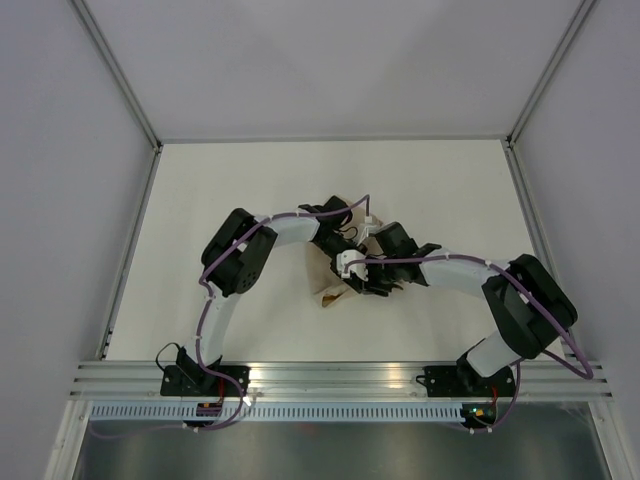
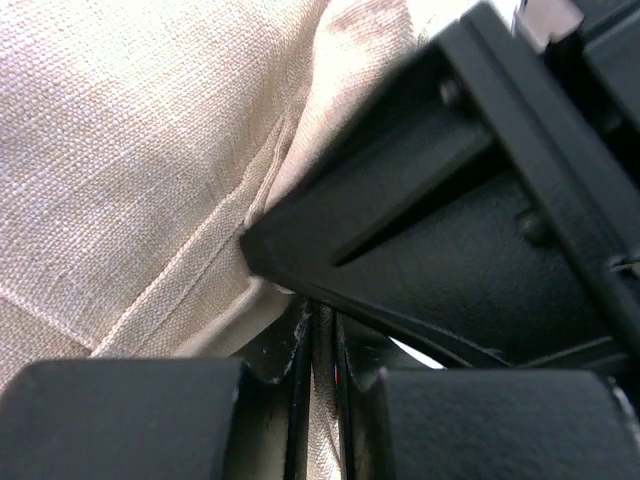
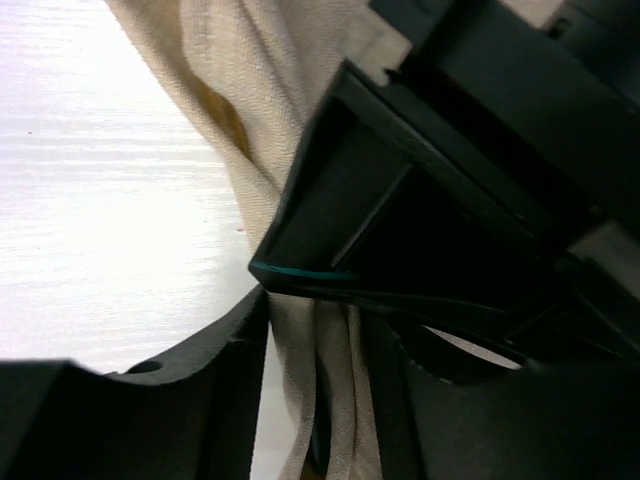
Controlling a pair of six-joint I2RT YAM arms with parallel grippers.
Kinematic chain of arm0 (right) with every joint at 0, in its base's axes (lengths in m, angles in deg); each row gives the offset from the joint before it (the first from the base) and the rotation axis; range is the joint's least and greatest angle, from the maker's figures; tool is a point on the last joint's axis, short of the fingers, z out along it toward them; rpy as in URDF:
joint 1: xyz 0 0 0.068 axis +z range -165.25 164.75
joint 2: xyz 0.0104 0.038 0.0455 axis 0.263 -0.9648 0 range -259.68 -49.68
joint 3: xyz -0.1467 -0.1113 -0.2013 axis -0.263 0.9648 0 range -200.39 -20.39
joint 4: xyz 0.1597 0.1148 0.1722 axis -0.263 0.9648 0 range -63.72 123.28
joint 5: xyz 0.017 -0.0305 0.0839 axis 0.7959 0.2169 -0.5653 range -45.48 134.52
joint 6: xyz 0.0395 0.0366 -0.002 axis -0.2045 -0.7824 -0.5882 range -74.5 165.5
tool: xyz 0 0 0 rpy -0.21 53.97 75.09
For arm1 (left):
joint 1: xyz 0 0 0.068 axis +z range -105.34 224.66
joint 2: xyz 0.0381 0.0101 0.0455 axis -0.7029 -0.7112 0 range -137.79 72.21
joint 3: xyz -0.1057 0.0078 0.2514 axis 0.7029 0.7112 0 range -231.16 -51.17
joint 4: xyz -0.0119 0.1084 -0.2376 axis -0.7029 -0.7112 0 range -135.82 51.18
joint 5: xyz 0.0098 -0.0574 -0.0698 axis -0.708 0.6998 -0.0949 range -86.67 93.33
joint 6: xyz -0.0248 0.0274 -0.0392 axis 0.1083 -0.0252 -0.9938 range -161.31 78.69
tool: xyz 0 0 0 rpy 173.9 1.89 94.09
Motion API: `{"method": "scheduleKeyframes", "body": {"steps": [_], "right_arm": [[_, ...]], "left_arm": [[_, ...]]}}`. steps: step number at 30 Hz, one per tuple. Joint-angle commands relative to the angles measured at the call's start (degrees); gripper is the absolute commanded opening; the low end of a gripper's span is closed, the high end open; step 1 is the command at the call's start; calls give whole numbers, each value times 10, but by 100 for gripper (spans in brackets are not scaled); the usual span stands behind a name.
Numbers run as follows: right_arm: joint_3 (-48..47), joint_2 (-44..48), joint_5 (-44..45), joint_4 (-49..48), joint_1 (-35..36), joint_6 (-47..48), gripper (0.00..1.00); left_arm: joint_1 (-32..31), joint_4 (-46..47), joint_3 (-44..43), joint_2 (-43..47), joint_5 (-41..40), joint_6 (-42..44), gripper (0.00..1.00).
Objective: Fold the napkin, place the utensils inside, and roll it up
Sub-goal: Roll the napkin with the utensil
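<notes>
White tabletop (image 1: 200, 200), walled by pale panels, fills the overhead view, with a ribbed metal rail (image 1: 340, 375) along its near edge where both robot arms are bolted. The left arm (image 1: 240, 262) and the right arm (image 1: 520, 305), black and white with purple cables, bend inward and meet near the middle of the table. Beneath that meeting point lies the napkin (image 1: 333, 292), a tan woven cloth bunched into loose folds rather than spread flat, mostly hidden under the two wrists. Close up, the left gripper (image 2: 318, 350) has its dark fingers (image 2: 130, 420) drawn almost together, pinching a thin fold of the cloth between them, while more cloth with a stitched hem spreads out beyond. The right gripper (image 3: 320, 340) sits pressed close against the left one; its fingers (image 3: 150, 410) stand apart with a hanging strip of cloth running between them, and whether they press on it cannot be told.
</notes>
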Motion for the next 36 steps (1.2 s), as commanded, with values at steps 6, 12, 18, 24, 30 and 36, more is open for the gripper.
{"method": "scheduleKeyframes", "body": {"steps": [6,12,18,24,30,36], "right_arm": [[-31,-41,5,61,2,48,20],[-71,-71,-35,138,-19,68,6],[-151,-139,-107,260,-69,119,3],[-243,-229,-159,395,-106,182,2],[-323,-314,-184,505,-125,228,2],[-383,-378,-196,572,-138,244,2]], "left_arm": [[7,-11,-15,-17,11,6,14],[32,78,25,25,33,-63,39],[63,230,96,94,40,-175,44],[93,409,185,194,-22,-289,45],[101,499,273,304,-168,-318,46],[79,624,439,458,-382,-260,47]]}}
